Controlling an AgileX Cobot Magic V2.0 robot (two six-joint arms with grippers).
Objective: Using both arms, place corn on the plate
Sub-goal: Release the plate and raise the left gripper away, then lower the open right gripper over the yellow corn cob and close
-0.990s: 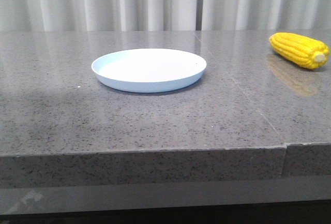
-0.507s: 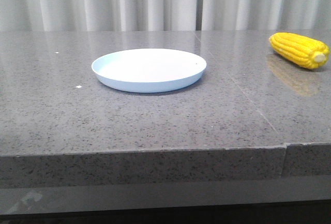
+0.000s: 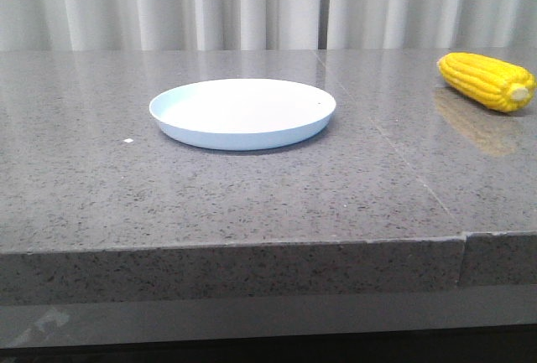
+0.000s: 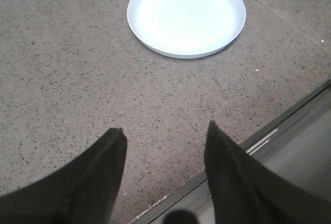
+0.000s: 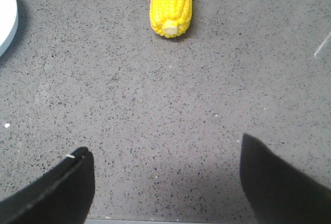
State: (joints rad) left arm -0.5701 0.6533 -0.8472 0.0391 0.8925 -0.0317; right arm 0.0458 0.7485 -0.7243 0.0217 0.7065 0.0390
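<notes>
The yellow corn (image 3: 487, 80) lies on the grey stone table at the far right, its pale stub towards the front right. It also shows in the right wrist view (image 5: 171, 4), stub end towards my right gripper (image 5: 166, 146), which is open, empty and well short of it. The pale blue-white plate (image 3: 242, 112) sits empty near the table's middle. In the left wrist view the plate (image 4: 186, 15) lies ahead of my left gripper (image 4: 165, 131), which is open and empty above the table's front edge. Neither gripper shows in the front view.
The grey speckled table (image 3: 252, 187) has a seam running front to back on the right side. White curtains hang behind it. A small white speck (image 3: 127, 140) lies left of the plate. The plate's edge (image 5: 6, 17) shows in the right wrist view.
A shadow over the left front of the table has gone. The plate and the corn have not moved.
</notes>
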